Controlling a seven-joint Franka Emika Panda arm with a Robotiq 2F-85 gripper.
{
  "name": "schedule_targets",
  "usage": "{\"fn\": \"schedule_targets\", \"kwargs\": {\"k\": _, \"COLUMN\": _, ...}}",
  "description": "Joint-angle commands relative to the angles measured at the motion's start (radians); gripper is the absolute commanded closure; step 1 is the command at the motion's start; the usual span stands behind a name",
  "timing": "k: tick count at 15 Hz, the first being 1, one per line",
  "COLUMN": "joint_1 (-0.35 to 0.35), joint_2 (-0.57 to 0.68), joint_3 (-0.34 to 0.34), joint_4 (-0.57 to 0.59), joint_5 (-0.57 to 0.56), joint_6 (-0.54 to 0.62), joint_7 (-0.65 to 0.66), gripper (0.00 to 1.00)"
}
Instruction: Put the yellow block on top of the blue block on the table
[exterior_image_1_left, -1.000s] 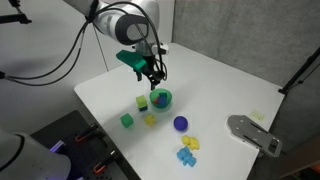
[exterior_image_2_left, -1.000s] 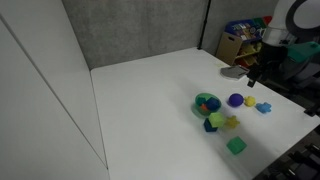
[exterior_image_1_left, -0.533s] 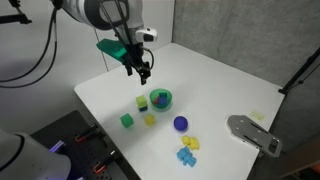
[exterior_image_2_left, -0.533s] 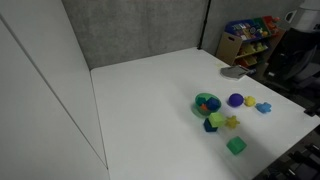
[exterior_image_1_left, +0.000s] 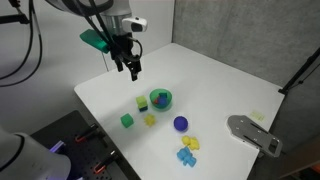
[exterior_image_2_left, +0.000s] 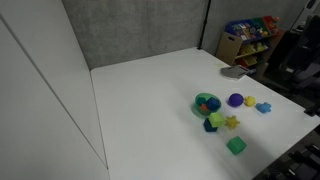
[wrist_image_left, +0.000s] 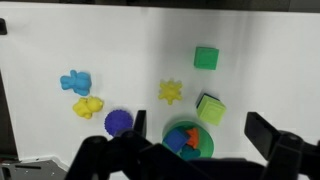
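The yellow block (wrist_image_left: 211, 108) is a yellow-green cube that rests on top of the dark blue block (exterior_image_2_left: 207, 126), whose edge shows under it. The stack also shows in both exterior views (exterior_image_1_left: 143, 102) (exterior_image_2_left: 216, 119), next to a green bowl (exterior_image_1_left: 161, 98). My gripper (exterior_image_1_left: 131, 68) is open and empty. It hangs high above the white table (exterior_image_1_left: 220, 75). In the wrist view its fingers (wrist_image_left: 200, 128) frame the bowl (wrist_image_left: 187, 138) from above. The gripper is at the right edge of one exterior view.
A green cube (exterior_image_1_left: 127, 121), a yellow star (exterior_image_1_left: 150, 120), a purple ball (exterior_image_1_left: 180, 124), a yellow lumpy piece (exterior_image_1_left: 190, 143) and a light blue lumpy piece (exterior_image_1_left: 186, 155) lie near the front. The bowl holds small blue and orange pieces. A grey tool (exterior_image_1_left: 255, 133) lies at the table's edge.
My gripper has risen and moved toward my side of the table. It has moved to the right edge of one exterior view. The blocks have not moved.
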Motion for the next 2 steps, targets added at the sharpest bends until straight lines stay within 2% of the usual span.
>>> {"fn": "schedule_targets", "kwargs": {"k": 1, "joint_1": 0.002, "joint_2": 0.0, "joint_3": -0.002, "joint_4": 0.0, "joint_5": 0.0, "joint_6": -0.002, "joint_7": 0.001, "gripper": 0.0}}
{"fn": "schedule_targets", "kwargs": {"k": 2, "joint_1": 0.002, "joint_2": 0.0, "joint_3": -0.002, "joint_4": -0.001, "joint_5": 0.0, "joint_6": -0.002, "joint_7": 0.001, "gripper": 0.0}}
